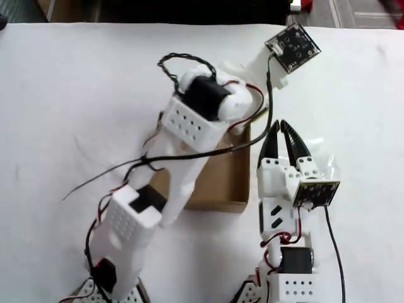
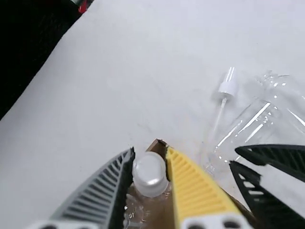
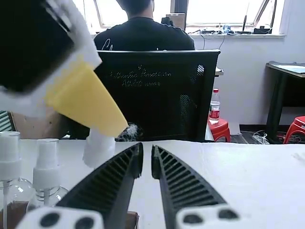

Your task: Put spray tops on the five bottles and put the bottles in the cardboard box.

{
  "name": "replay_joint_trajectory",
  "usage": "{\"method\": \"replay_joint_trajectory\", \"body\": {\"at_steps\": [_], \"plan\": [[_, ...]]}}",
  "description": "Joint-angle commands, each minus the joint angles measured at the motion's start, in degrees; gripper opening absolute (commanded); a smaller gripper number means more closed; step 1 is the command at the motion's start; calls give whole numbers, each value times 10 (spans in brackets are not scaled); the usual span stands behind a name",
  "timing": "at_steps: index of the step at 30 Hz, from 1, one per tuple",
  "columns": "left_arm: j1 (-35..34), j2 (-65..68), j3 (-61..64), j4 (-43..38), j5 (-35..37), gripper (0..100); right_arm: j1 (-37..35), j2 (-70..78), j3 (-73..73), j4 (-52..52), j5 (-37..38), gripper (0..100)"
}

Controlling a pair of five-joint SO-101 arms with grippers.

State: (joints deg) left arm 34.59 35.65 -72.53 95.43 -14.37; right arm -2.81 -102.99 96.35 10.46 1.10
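Had the capped bottle [image 2: 150,177] pinched in the left gripper [image 2: 149,153], the right gripper [image 3: 147,148] all but closed on nothing; needed to lower it upright into the cardboard box [image 1: 224,180]

Left claw [image 2: 150,158] is clamped on a clear bottle [image 2: 142,206], grey finger one side, yellow finger the other, both pressing its white top [image 2: 150,175]. A cardboard box [image 2: 156,144] corner pokes out just beyond. Out on the white worktop [image 2: 143,71], a loose spray top [image 2: 226,88] lies beside an uncapped clear bottle on its side [image 2: 257,119]. The right claw [image 2: 234,157], black, is next to it.
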Motion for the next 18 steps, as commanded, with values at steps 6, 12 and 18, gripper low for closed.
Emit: {"method": "replay_joint_trajectory", "body": {"at_steps": [6,12,18], "plan": [[-7,15,-12,-18,-4,24,-4,-3,4,5,9,25],[-34,16,-12,-17,-3,43,-4,-3,4,5,9,25],[-36,15,-12,-8,36,144,-4,-3,4,5,9,25]]}}
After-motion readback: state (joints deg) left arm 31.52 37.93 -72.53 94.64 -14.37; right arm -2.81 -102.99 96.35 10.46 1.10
